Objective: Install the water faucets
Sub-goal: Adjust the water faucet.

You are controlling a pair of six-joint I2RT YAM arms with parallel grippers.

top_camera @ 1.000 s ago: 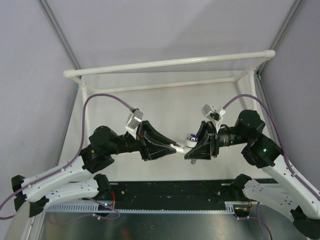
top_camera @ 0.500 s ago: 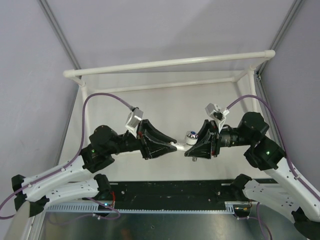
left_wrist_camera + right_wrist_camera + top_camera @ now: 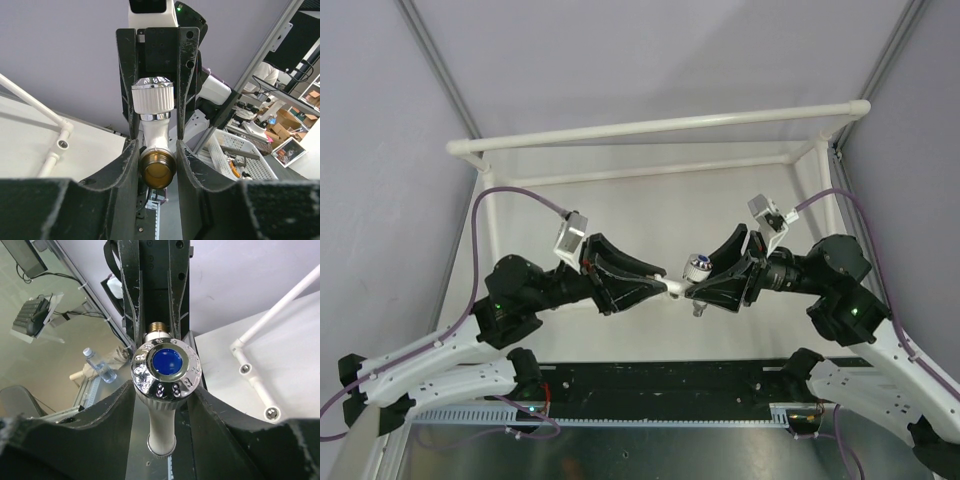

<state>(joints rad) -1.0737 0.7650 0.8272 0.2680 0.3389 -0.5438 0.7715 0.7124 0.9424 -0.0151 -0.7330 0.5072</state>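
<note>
From above, the water faucet [image 3: 694,268] sits in mid-air between the left gripper [image 3: 663,288] and the right gripper [image 3: 699,291]. In the left wrist view, the left gripper [image 3: 156,150] is clamped narrowly on the faucet's brass threaded end. In the right wrist view, the right gripper [image 3: 163,389] closely flanks the blue-centred knob; I cannot tell whether it is gripping it.

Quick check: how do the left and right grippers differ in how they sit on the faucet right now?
The left gripper pinches the faucet at its brass threaded end; the right gripper flanks the blue-centred knob. The left gripper is clamped on the part; whether the right gripper actually touches the knob is unclear. Both meet at the same faucet, facing each other.
</note>
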